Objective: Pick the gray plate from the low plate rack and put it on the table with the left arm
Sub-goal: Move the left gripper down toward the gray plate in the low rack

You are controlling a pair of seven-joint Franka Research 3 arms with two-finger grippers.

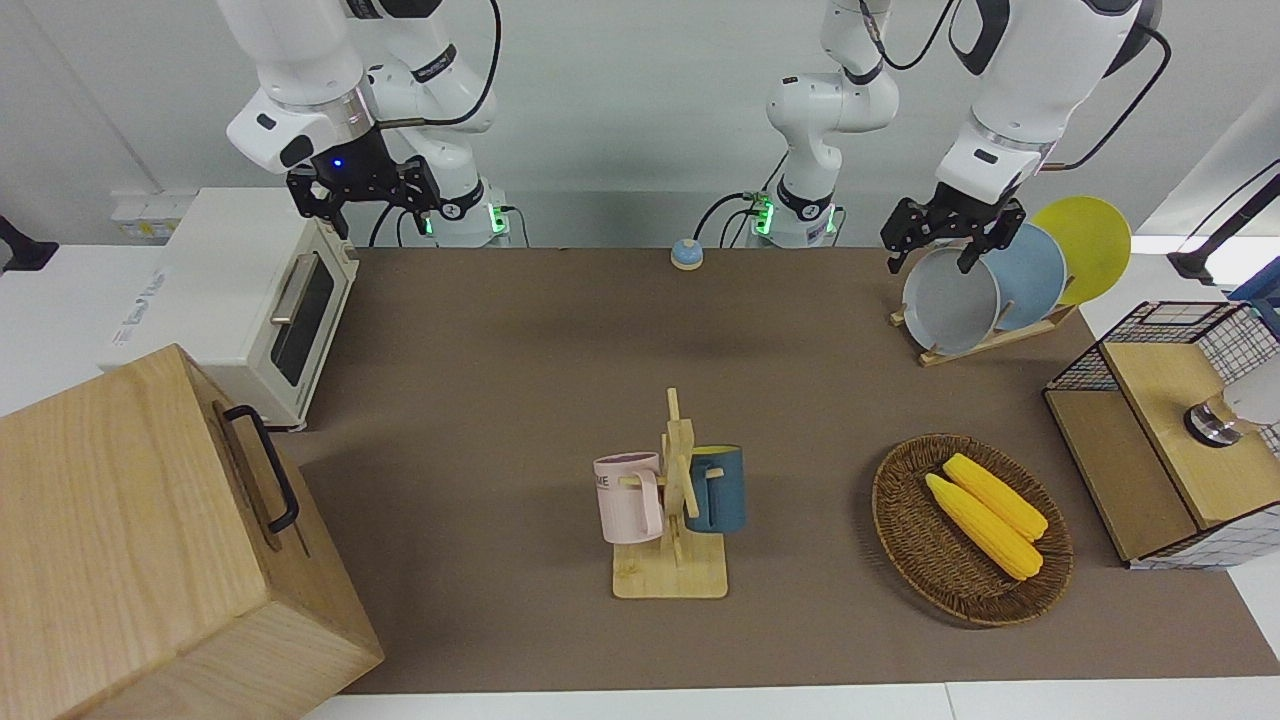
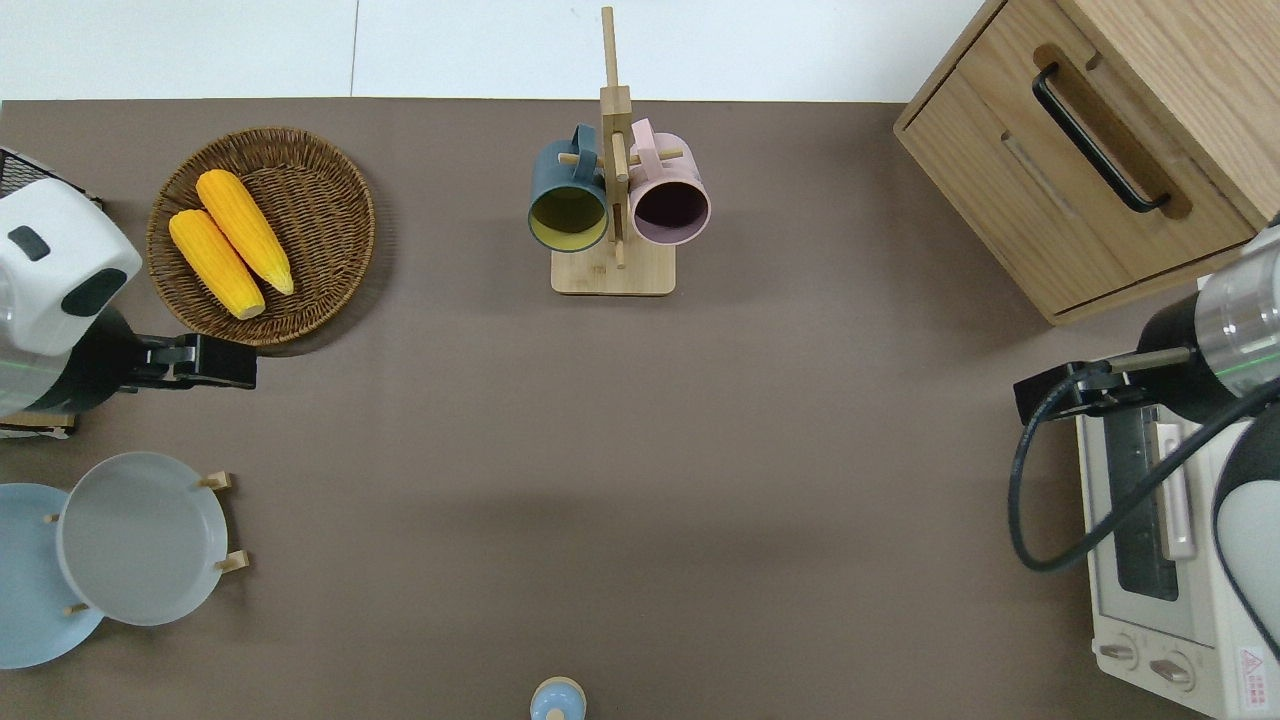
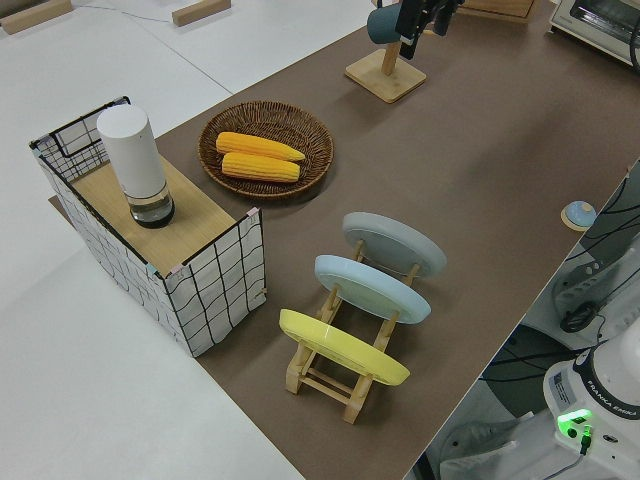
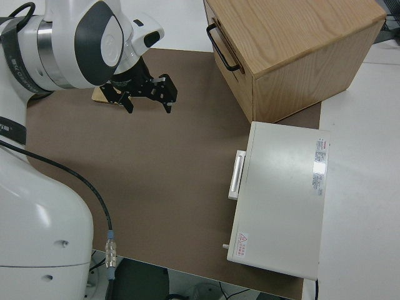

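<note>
Over the worktop point(image 1: 520, 340), we hold the left claw point(image 1: 938, 240) open.
The gray plate point(image 1: 950, 300) stands in the low plate rack point(image 1: 985, 343).

Robotics lab: two white arms point(image 1: 1010, 90) bolted at a prop-laden table point(image 1: 520, 400).

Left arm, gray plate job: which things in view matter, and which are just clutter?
Matters:
gray plate, in the low plate rack
left gripper, open
table

Clutter:
light-blue plate
yellow plate
mug tree
corn basket
toaster oven
wooden cabinet
right arm, parked
</note>
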